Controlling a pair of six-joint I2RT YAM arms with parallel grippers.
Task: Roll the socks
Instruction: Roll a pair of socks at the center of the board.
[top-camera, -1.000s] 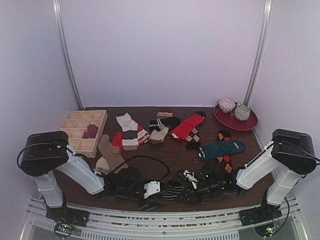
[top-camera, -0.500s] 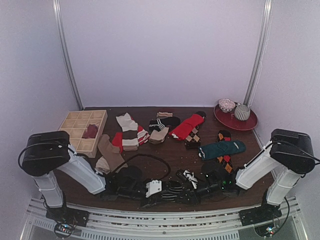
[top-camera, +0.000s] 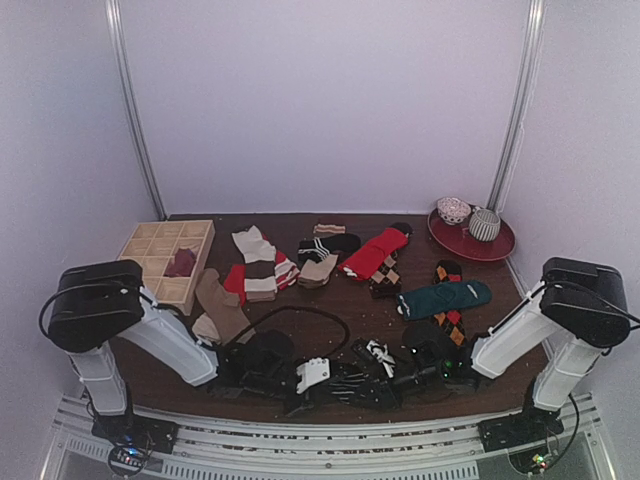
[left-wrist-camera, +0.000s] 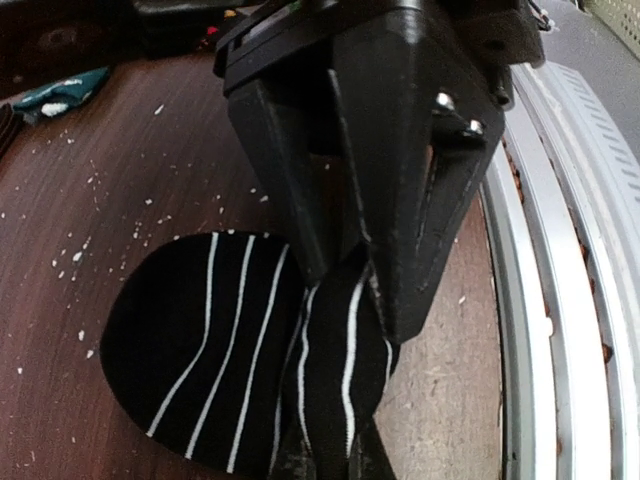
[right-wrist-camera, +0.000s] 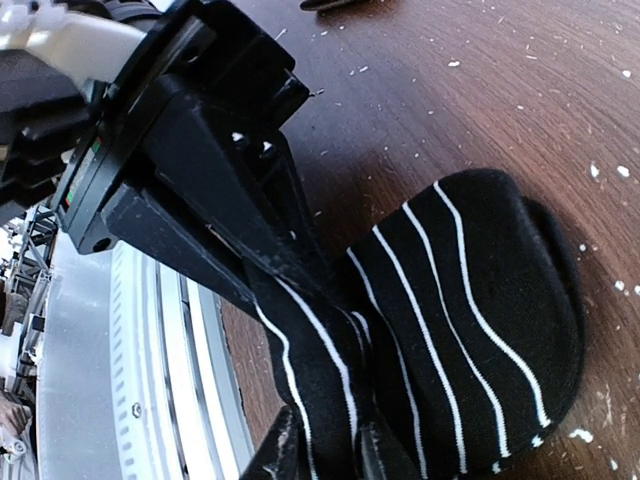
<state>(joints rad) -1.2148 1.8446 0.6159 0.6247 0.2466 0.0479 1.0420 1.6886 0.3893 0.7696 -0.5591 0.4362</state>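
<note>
Black-and-white striped sock (left-wrist-camera: 200, 340): lies at the middle of the desk's (top-camera: 360, 312) near edge, its rounded end flat on the wood, the other end bunched and lifted into a narrow fold. Left gripper (left-wrist-camera: 320, 462): clenched on that fold from the left. Right gripper (left-wrist-camera: 352, 280): facing it from the right, fingers pressed to either side of the same fold, grasping it just beside the left one. Remaining socks, spread across the middle of the desk: tan pair (top-camera: 215, 305) toward the left edge; cream-and-red striped heap (top-camera: 258, 265); dark striped and tan pieces (top-camera: 325, 250); red sock (top-camera: 375, 252); dark teal sock (top-camera: 445, 298) lying across an argyle sock (top-camera: 447, 270) toward the right edge. Wooden compartment tray (top-camera: 150, 250): far left corner, one dark red sock (top-camera: 181, 263) in a compartment on its right side. Red plate (top-camera: 500, 248): far right corner, bearing a patterned bowl (top-camera: 453, 210) and a striped cup (top-camera: 485, 225). Pale specks are scattered over the wood.
</note>
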